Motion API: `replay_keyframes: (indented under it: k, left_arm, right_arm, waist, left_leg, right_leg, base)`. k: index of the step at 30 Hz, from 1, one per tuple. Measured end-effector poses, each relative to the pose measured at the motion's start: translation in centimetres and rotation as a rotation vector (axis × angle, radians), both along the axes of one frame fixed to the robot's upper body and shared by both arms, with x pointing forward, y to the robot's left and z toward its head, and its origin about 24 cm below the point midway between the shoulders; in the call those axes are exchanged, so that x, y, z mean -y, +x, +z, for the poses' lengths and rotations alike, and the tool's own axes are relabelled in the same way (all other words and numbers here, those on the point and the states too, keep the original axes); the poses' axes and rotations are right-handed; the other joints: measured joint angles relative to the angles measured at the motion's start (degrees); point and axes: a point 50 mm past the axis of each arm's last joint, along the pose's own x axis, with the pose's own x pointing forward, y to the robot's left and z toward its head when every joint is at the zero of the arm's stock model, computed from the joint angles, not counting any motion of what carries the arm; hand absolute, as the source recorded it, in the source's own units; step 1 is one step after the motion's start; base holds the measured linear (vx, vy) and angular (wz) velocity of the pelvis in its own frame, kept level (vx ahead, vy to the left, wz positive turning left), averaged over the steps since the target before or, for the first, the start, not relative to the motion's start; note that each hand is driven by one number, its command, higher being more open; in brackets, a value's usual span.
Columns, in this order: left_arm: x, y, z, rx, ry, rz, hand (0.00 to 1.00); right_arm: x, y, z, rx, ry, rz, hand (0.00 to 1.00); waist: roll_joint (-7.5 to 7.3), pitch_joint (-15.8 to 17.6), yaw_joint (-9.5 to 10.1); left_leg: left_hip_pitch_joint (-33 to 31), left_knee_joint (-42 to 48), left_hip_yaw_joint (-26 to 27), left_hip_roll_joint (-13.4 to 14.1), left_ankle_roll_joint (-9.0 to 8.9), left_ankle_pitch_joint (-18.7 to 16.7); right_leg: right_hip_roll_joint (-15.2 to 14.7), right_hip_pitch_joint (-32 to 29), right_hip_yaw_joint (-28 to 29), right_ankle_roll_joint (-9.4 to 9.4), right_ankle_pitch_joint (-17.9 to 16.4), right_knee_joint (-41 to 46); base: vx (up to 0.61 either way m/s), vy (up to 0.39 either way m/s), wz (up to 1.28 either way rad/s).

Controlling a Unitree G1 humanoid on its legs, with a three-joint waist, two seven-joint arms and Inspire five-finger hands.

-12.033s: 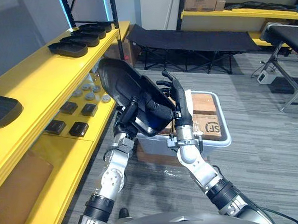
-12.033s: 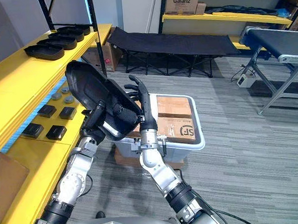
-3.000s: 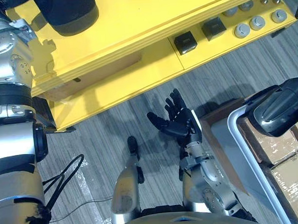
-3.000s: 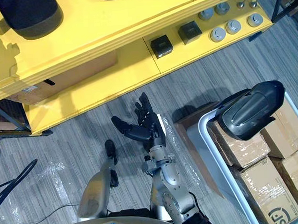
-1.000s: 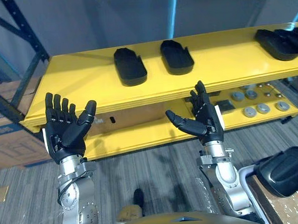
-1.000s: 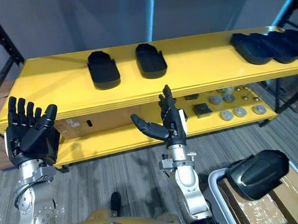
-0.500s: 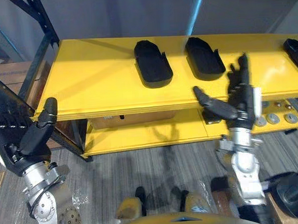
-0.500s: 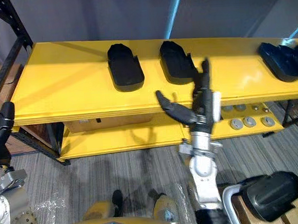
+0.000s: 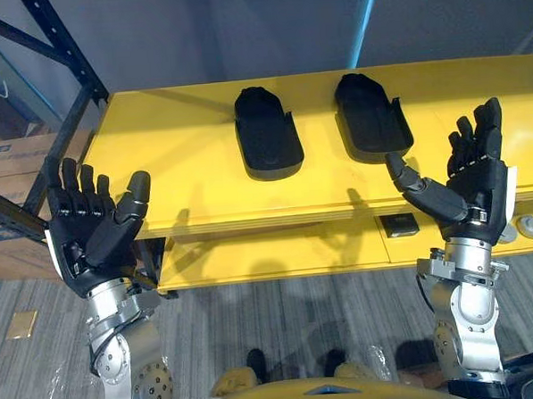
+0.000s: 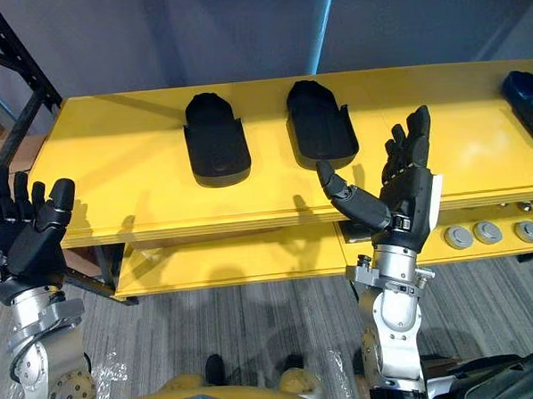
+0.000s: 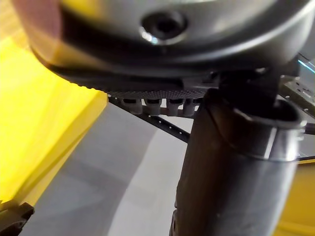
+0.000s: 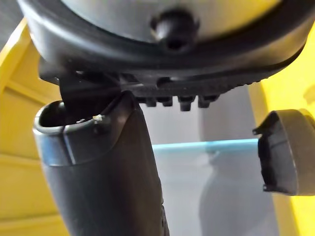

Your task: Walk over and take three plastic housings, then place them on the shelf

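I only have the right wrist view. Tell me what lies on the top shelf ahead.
Observer: Two black housings, the left housing and the right housing, lie side by side, not touching, on the yellow shelf.
Operator: Report the left hand.
Observer: The left hand is raised before the shelf's left end, fingers straight, holding nothing.
Operator: Check below that shelf.
Observer: The lower shelf holds a small black box and round grey parts.
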Motion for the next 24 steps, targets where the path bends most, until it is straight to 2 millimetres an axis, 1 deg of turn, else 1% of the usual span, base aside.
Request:
replay_keyframes:
  k: [3,6,8,10,11,13,14,16,17,20,21,23,24]
  left_arm:
    - [0.0,0.0,0.0,-0.005,0.010,-0.002,1.00]
    - [0.1,0.1,0.0,-0.015,0.035,-0.003,1.00]
    - [0.2,0.1,0.0,-0.022,0.036,-0.013,1.00]
    - [0.4,0.3,-0.1,-0.040,0.047,-0.036,1.00]
    - [0.4,0.3,-0.1,-0.042,0.053,-0.040,1.00]
    - [0.6,0.5,0.0,-0.049,0.065,-0.063,1.00]
    - [0.6,0.5,-0.1,-0.053,0.067,-0.068,1.00]
    - [0.7,0.6,-0.1,-0.063,0.071,-0.075,1.00]
    - [0.7,0.6,-0.1,-0.064,0.078,-0.080,1.00]
    - [0.8,0.7,-0.1,-0.067,0.090,-0.093,1.00]
    - [0.8,0.7,-0.1,-0.069,0.090,-0.094,1.00]
    - [1.0,0.7,-0.1,-0.074,0.109,-0.094,1.00]
    - [1.0,0.7,-0.1,-0.080,0.121,-0.091,1.00]
  right_arm:
    - [-1.3,0.3,-0.3,-0.020,-0.027,0.090,1.00]
    - [-2.5,0.6,-0.5,-0.052,-0.088,0.168,1.00]
    - [-3.3,0.7,-0.7,-0.077,-0.183,0.206,1.00]
    - [-4.3,1.0,-0.5,-0.089,-0.340,0.289,1.00]
    - [-4.7,1.3,-0.4,-0.085,-0.384,0.314,1.00]
    - [-5.7,2.1,-0.1,-0.074,-0.504,0.377,1.00]
    - [-6.0,2.4,-0.1,-0.073,-0.525,0.387,1.00]
    - [-6.7,3.7,-0.1,-0.087,-0.636,0.406,1.00]
    - [-6.9,4.2,-0.1,-0.096,-0.661,0.412,1.00]
    - [-7.2,5.3,-0.5,-0.137,-0.696,0.405,1.00]
    - [-7.4,6.0,-0.8,-0.167,-0.689,0.396,1.00]
    - [-7.3,6.9,-1.5,-0.232,-0.623,0.386,1.00]
    - [-7.1,7.4,-2.1,-0.287,-0.548,0.373,1.00]
  waist:
    - [-0.45,-0.16,0.13]
    - [-0.52,-0.20,0.20]
    - [-0.52,-0.20,0.22]
    - [-0.66,-0.29,0.26]
    - [-0.74,-0.29,0.26]
    - [-1.04,-0.49,0.57]
    - [-1.15,-0.51,0.72]
    - [-1.63,-0.75,1.34]
    - [-1.76,-0.73,1.68]
    - [-1.81,-0.74,2.11]
    - [-1.82,-0.74,2.16]
    - [-1.83,-0.72,2.23]
    - [-1.83,-0.72,2.69]
  left_leg:
    - [1.46,-1.97,0.44,-0.41,0.19,0.68]
    - [1.70,-3.64,0.97,-0.77,-0.20,1.05]
    - [1.97,-4.46,1.91,-0.71,-0.09,1.33]
    - [2.50,-5.58,2.10,-0.67,0.13,1.99]
    - [2.48,-5.67,2.09,-0.65,0.14,2.19]
    - [2.85,-6.30,2.09,-0.66,-0.18,2.96]
    - [2.96,-6.31,2.09,-0.66,-0.19,3.04]
    - [3.15,-6.31,2.08,-0.66,-0.18,3.04]
    - [3.11,-6.31,2.03,-0.66,-0.18,3.05]
    - [2.86,-6.31,1.62,-0.70,-0.13,3.22]
    - [2.59,-6.31,1.38,-0.71,-0.08,3.37]
    - [2.05,-6.30,0.70,-0.75,0.30,3.99]
    - [2.01,-6.29,0.58,-0.73,0.47,4.22]
  right_leg:
    - [-0.27,0.46,0.53,-0.35,-0.25,-0.01]
    - [-0.65,0.50,0.24,-0.43,-0.32,-0.56]
    - [-0.77,0.61,-0.21,-0.40,-0.30,-0.68]
    - [-0.79,0.94,-0.71,-0.38,-0.28,-0.68]
    - [-0.78,0.94,-0.77,-0.35,-0.26,-0.69]
    - [-0.75,1.06,-0.84,-0.29,-0.21,-0.70]
    - [-0.75,1.22,-0.88,-0.29,-0.21,-0.70]
    - [-0.74,1.45,-0.90,-0.29,-0.21,-0.75]
    - [-0.73,1.44,-0.94,-0.29,-0.20,-0.75]
    - [-0.76,1.46,-1.46,-0.28,-0.20,-0.76]
    - [-0.77,1.42,-1.89,-0.28,-0.19,-0.80]
    - [-0.78,1.29,-2.56,-0.30,-0.18,-0.83]
    - [-0.76,1.31,-2.65,-0.30,-0.18,-0.84]
  base:
    - [-0.03,0.023,-0.05]
    - [-0.06,0.011,0.07]
    - [-0.06,0.003,0.13]
    - [-0.05,0.004,0.12]
    - [-0.05,0.006,0.07]
    - [-0.04,0.005,0.03]
    - [0.00,0.000,0.00]
    - [0.00,0.000,0.00]
    - [0.00,0.000,0.00]
    - [-0.01,0.001,0.09]
    - [0.00,-0.004,0.20]
    - [0.00,-0.007,0.18]
    - [0.01,-0.006,0.07]
